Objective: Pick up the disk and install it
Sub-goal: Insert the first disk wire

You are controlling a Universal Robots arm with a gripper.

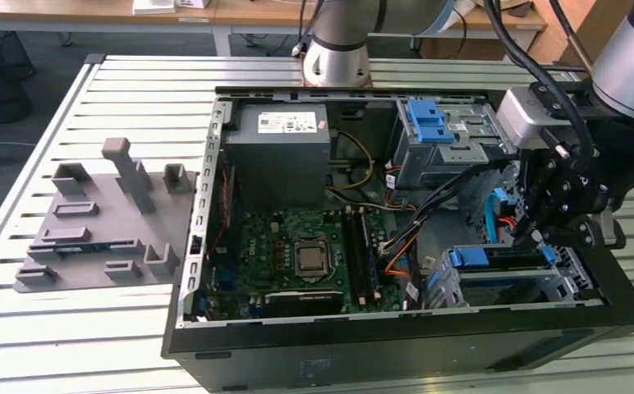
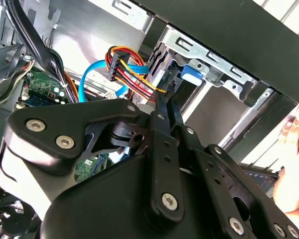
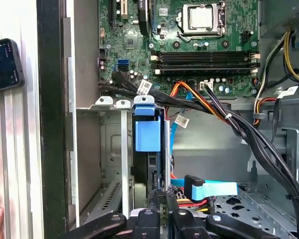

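The disk sits on edge inside the metal drive bay at the case's front corner, and the blue end of its carrier shows. In the exterior view the disk lies in the lower bay on the exterior view's right. My gripper hangs just above that bay, inside the case. In both wrist views the gripper has its black fingers nearly closed, most likely on something thin between them. Their tips are at the disk's cable end, close to the blue data connector and the red-yellow power plug.
The open computer case holds a motherboard, a grey power supply and an upper drive cage with a blue latch. Cable bundles cross beside the bay. A grey fixture lies outside the case. A person's hand rests at the case's outer side.
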